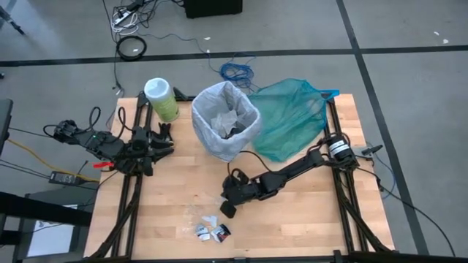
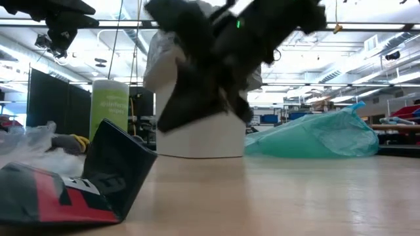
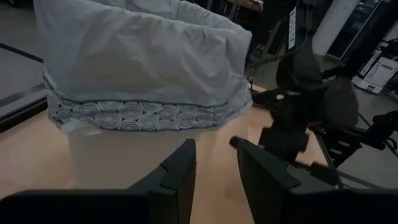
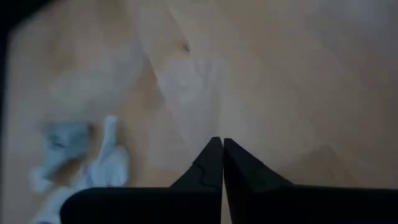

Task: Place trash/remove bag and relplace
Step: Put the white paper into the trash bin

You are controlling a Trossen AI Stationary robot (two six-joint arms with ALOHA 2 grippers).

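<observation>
The white bin (image 3: 118,162) stands at the table's far middle, lined with the pale bag (image 1: 227,109), whose top is folded out over the rim (image 3: 143,56). Some trash (image 1: 231,128) lies inside it. More scraps (image 1: 210,231) lie on the wood near the front edge, among them white crumpled bits (image 4: 81,162) and a dark and red wrapper (image 2: 72,183). My right gripper (image 1: 228,210) hangs shut (image 4: 217,142) over bare wood just beyond those scraps, nothing between its fingers. My left gripper (image 1: 167,139) waits open (image 3: 214,146) to the bin's left, pointing at it.
A teal-green plastic bag (image 1: 292,117) lies slumped against the bin's right side at the far right. A green canister (image 1: 161,98) stands at the far left corner. Bare wood spreads across the table's middle and right front (image 1: 314,219).
</observation>
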